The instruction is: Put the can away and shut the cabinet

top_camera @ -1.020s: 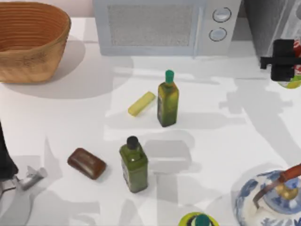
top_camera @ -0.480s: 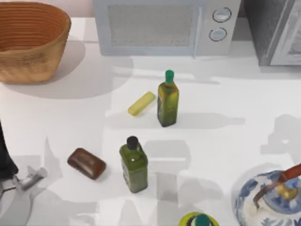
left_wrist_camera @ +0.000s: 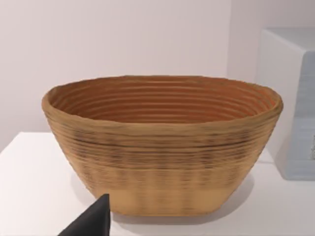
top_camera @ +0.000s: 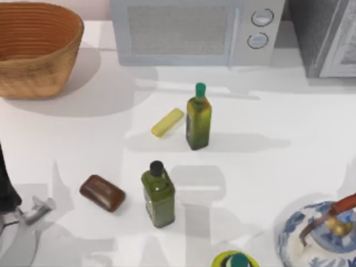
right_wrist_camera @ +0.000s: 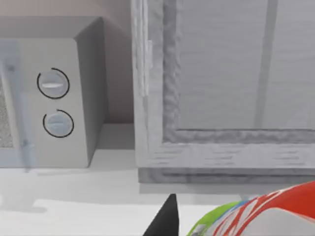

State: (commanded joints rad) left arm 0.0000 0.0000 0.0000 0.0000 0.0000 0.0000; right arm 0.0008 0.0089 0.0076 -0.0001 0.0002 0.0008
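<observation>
Right side: a second ago the top view had the right gripper [right_wrist_camera: 166, 219] with the can [right_wrist_camera: 266, 211] at the table's right edge, just in front of the cabinet [top_camera: 311, 33]. Half a second ago only its shadow lay there, and now that shadow has faded too. We find the can tilted close under the right wrist camera, off the table and facing the cabinet's pale door [right_wrist_camera: 221, 73]. One dark gripper tip is beside it, so we take the can to be grasped. The door angles outward in the top view. The left arm [top_camera: 4, 189] is parked at the lower left, and its gripper [left_wrist_camera: 91, 221] faces the basket [left_wrist_camera: 162, 147]; we cannot tell whether it is released or clenched. The microwave [top_camera: 189, 30], both green bottles [top_camera: 198, 119] [top_camera: 158, 194] and the brown block [top_camera: 102, 193] have not moved.
</observation>
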